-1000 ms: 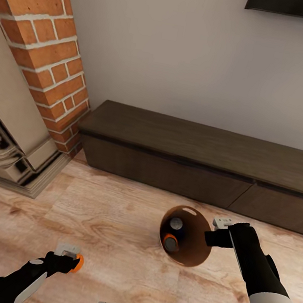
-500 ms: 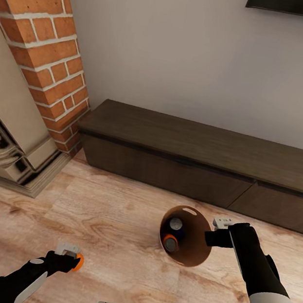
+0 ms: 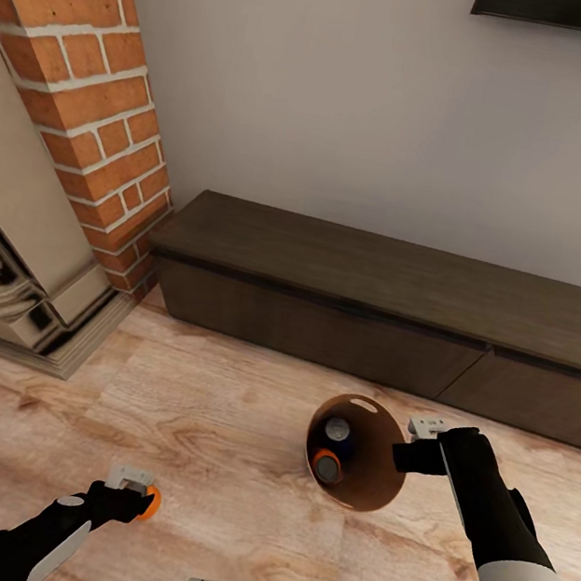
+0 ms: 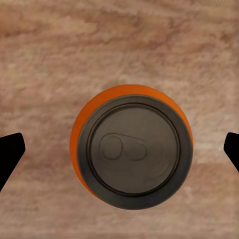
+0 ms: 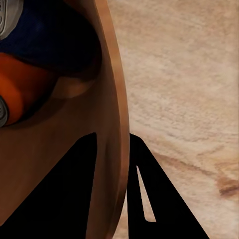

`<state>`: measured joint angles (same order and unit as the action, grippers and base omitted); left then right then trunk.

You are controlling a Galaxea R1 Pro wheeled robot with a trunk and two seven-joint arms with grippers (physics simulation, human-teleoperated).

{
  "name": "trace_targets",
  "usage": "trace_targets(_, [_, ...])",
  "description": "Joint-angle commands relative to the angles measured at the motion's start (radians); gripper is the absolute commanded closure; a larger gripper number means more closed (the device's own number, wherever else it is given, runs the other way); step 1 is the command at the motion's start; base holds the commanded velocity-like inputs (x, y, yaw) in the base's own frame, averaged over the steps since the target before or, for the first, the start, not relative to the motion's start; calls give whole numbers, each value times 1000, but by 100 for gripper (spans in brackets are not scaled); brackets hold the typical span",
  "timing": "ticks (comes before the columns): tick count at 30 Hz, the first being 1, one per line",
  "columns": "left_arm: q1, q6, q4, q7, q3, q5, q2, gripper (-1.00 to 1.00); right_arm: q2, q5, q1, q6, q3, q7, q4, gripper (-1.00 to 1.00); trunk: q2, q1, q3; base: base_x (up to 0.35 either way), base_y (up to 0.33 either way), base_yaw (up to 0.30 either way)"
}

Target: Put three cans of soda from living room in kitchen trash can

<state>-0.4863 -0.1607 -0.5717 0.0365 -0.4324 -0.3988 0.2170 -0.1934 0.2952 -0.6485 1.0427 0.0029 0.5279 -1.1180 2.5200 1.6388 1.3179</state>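
- Left gripper (image 3: pixel 141 495), low in the frame's lower left, is open at the bright orange soda can with the grey top (image 4: pixel 132 149) on the wood floor. Wrist view shows its jaws spread wide at both sides, so they're not pinching it.
- Right gripper (image 3: pixel 424 442) is clamped on the rim of the small round copper-brown bin (image 3: pixel 371 488), lower centre-right.
- Two more cans (image 3: pixel 333 449) already sit inside.
- Bin lies right of the can on the floor, whose long axis runs upright.
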Motion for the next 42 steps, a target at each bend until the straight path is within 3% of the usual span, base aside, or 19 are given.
trace_targets(1, [0, 0, 0, 1, 0, 0, 0, -100, 0, -22, 0, 5, 0, 3, 0, 100, 0, 0, 0, 0, 0, 0])
trace_targets(5, [0, 0, -1, 3, 1, -1, 0, -100, 0, -22, 0, 5, 0, 3, 0, 100, 0, 0, 0, 0, 0, 0])
trace_targets(9, [0, 0, -1, 4, 1, -1, 0, -100, 0, -22, 0, 5, 0, 3, 0, 100, 1, 2, 15, 0, 0, 0])
trace_targets(32, [0, 0, -2, 5, 1, -2, 0, -100, 2, -22, 0, 5, 2, 3, 0, 100, 1, 2, 15, 0, 0, 0])
trace_targets(35, [0, -1, -2, 5, 1, -2, 0, -100, 2, -22, 0, 5, 1, 3, 0, 100, 2, 3, 27, 0, 0, 0])
trace_targets(42, [0, 0, -2, 5, 1, -2, 0, -100, 2, -21, 0, 5, 2, 3, 0, 100, 2, 3, 27, 0, 0, 0])
